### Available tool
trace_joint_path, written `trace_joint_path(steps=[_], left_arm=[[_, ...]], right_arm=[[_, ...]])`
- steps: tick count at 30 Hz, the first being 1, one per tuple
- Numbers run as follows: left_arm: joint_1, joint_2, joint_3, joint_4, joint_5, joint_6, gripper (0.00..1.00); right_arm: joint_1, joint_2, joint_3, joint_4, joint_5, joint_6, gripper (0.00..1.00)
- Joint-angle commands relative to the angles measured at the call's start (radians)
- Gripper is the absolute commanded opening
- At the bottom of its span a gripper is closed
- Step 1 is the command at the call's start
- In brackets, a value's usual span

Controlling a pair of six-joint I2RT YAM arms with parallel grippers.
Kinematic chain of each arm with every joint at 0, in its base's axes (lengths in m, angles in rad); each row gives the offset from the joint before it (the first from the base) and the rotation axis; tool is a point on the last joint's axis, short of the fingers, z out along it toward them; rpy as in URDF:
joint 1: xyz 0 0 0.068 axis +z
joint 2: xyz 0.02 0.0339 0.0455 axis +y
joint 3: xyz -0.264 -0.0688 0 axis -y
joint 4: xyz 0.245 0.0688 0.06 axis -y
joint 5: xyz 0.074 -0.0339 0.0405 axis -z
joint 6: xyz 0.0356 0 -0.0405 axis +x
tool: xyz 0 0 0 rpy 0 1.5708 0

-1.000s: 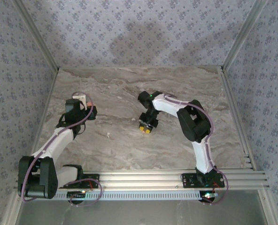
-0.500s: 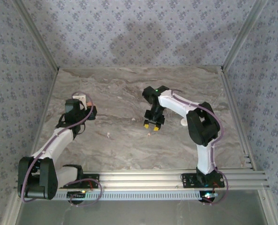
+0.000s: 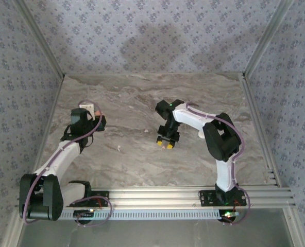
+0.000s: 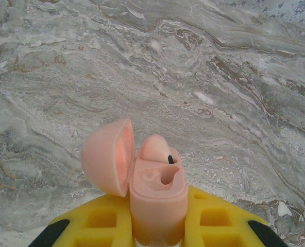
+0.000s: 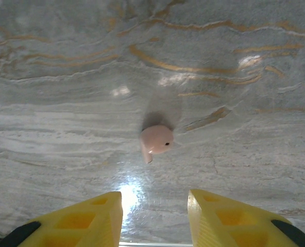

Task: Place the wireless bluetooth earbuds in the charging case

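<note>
A grey-brown marble-patterned tabletop [image 3: 132, 98] is filling the cell, with blue-flowered wallpaper [image 3: 152, 36] rising behind and at both sides and aluminium rails [image 3: 168, 196] running along the near edge. At the far left, the left gripper [image 4: 158, 221] is clamping a pink charging case [image 4: 157, 188], its lid [image 4: 107, 157] hanging open and a seated earbud [image 4: 155, 148] resting inside. Near the centre, the right gripper [image 5: 155, 216] is hovering, fingers moderately parted, over a loose pink earbud [image 5: 155, 140] lying on the glossy surface. A pale speck [image 3: 118, 149] to its left is possibly another piece.
</note>
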Motion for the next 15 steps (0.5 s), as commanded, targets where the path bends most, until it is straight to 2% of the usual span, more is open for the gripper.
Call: trace_joint_path(steps=[1, 15], left_arm=[[0.006, -0.023, 0.032, 0.021, 0.015, 0.011, 0.13], [0.006, -0.018, 0.035, 0.026, 0.018, 0.013, 0.13]], right_arm=[[-0.015, 0.005, -0.029, 0.015, 0.003, 0.025, 0.39], [-0.022, 0.040, -0.046, 0.092, -0.034, 0.055, 0.38]])
